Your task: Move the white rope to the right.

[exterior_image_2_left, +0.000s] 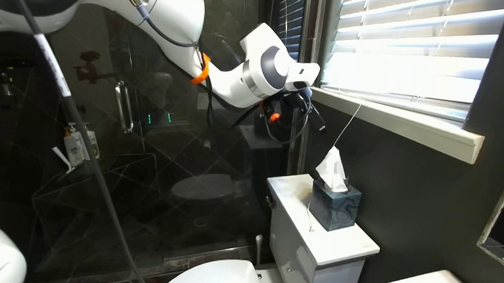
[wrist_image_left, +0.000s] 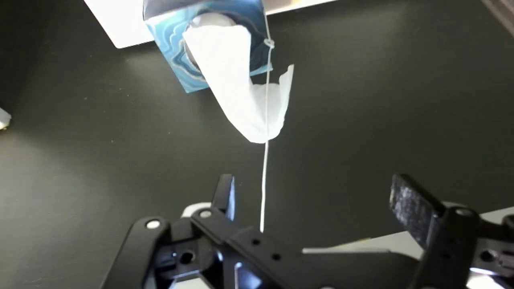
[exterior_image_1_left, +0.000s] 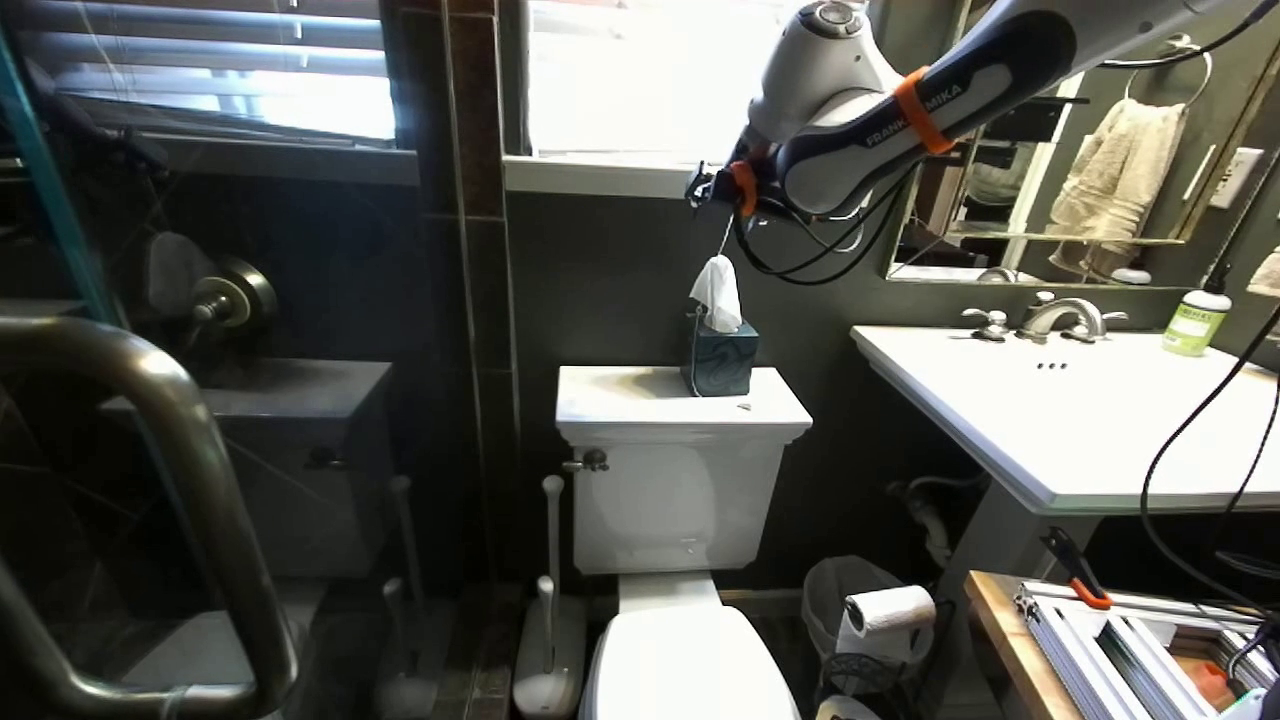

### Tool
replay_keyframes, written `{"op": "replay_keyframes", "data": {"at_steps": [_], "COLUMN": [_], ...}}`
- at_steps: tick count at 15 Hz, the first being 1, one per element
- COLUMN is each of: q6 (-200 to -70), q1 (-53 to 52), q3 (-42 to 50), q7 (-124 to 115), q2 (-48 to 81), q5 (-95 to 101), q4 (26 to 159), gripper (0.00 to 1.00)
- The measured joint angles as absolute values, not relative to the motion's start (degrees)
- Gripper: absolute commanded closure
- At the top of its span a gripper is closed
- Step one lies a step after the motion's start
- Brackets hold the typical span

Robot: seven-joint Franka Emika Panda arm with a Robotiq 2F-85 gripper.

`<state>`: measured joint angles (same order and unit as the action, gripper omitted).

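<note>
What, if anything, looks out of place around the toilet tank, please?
The rope looks odd: rather than hanging free, it crosses the tissue in the wrist view and runs down beside the tissue box, its lower end seemingly on the tank lid.

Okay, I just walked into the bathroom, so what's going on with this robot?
A robot arm is here to move the white rope to the right. Its gripper is near the windowsill with the jaws open, so nothing is gripped; in the wrist view the rope shows between the jaws. The rope runs down past a tissue box on the toilet tank. How far along the move is, I can't tell.
</note>
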<state>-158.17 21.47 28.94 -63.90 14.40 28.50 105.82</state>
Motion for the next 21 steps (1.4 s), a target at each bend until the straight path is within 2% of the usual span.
{"op": "replay_keyframes", "data": {"at_steps": [3, 6, 8, 14, 15, 16, 20, 21], "q6": [-158.2, -158.2, -158.2, -158.12, -158.11, -158.11, -158.07, -158.01], "q1": [21.39, 21.14, 20.61, 18.7, 18.5, 18.36, 17.62, 17.28], "q3": [31.47, 33.17, 34.36, 37.32, 37.66, 37.91, 39.0, 39.38], "q7": [-68.34, -71.42, -73.18, -76.35, -76.56, -76.77, -77.04, -77.07], "q2": [17.22, 19.79, 21.55, 25.83, 26.37, 26.87, 28.28, 28.41], "q5": [30.26, 30.96, 31.31, 31.77, 31.77, 31.77, 31.77, 31.77], "q4": [102.62, 100.05, 98.6, 95.61, 95.25, 94.92, 94.14, 94.14], "gripper": [0.37, 0.38, 0.33, 0.44, 0.58, 0.63, 0.93, 0.95]}}
